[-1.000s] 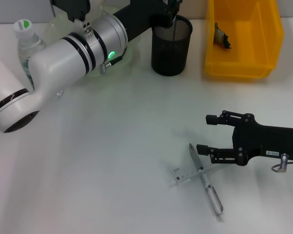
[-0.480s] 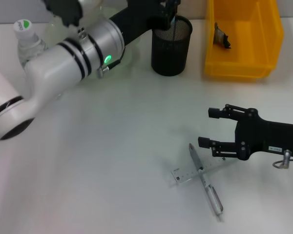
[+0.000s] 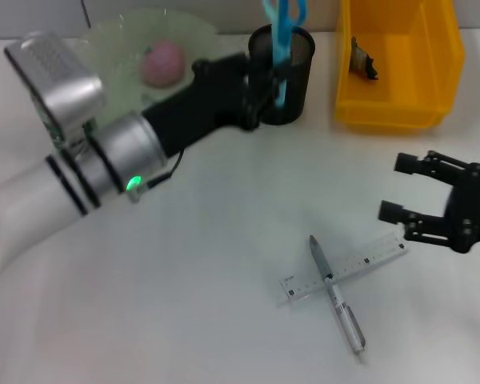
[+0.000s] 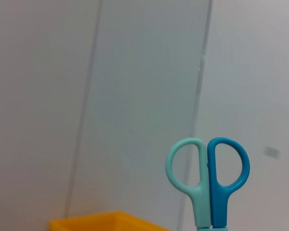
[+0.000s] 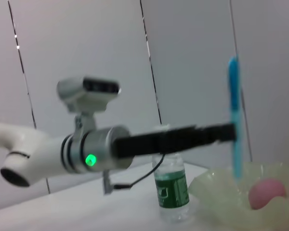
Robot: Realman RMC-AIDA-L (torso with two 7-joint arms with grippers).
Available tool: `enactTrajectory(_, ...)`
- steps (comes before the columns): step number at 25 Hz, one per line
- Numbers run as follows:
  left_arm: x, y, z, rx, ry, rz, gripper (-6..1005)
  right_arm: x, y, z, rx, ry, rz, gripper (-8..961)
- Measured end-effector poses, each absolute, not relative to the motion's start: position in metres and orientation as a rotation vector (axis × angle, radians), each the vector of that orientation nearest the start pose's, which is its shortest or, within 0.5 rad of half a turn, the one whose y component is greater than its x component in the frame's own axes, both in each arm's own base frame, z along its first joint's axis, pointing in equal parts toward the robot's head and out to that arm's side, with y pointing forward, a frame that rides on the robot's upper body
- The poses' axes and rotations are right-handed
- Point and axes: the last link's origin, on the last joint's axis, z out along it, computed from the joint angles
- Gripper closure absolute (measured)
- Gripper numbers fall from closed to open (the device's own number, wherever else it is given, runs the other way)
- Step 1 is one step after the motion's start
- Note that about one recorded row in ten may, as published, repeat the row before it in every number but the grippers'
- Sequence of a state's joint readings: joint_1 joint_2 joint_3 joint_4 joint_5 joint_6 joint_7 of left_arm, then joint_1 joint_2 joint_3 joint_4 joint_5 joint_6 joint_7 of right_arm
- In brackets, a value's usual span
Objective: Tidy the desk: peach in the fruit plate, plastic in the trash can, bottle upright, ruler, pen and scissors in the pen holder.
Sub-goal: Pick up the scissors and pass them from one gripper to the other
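Your left arm has swung round since a second ago: it then lay across the far left of the worktop (image 3: 184,264) with its tip high above the pen holder (image 3: 282,76), and now it stretches from the near left towards that holder with the scissors (image 3: 283,32) standing high above the rim. The left gripper (image 3: 274,80) is in the air, above and in front of the holder, pinching the scissors below the handles; both wrist views show the blue handles upright in the air. The blades are not yet inside the mesh, so judge the scissors step as under way, not finished.

With the arm moved, the fruit plate (image 3: 116,44) at the far left is uncovered, and the peach (image 3: 162,64) lies in it. The bottle (image 5: 172,190) stands upright beside the plate in the right wrist view. The yellow bin (image 3: 400,68) at the far right holds a crumpled scrap (image 3: 362,58).

Your right gripper (image 3: 416,196) has pulled back to the right edge, fingers spread and empty, well clear of the ruler (image 3: 344,269) and pen (image 3: 336,294), which lie crossed on the near worktop. Those two remain to be picked up.
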State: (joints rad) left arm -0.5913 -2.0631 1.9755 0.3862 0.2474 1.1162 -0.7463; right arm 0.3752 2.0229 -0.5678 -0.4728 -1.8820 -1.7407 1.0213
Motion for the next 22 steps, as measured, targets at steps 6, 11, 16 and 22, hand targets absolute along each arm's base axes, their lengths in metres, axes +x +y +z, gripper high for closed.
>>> enactTrajectory(6,-0.211,0.333,-0.072,-2.490,-0.490,-1.120,770,0.306,0.265,0.032,-2.575,0.466,0.998,129)
enactTrajectory(11,-0.222,0.315,-0.058,-2.635,-0.505,-1.151,770,0.304,0.265,0.041,-2.577,0.463,1.028,129)
enactTrajectory(16,-0.224,0.303,-0.054,-2.740,-0.482,-1.156,770,0.291,0.265,0.051,-2.634,0.443,1.109,129)
enactTrajectory(22,-0.221,0.302,-0.053,-2.770,-0.469,-1.173,769,0.280,0.269,0.057,-2.681,0.431,1.166,129)
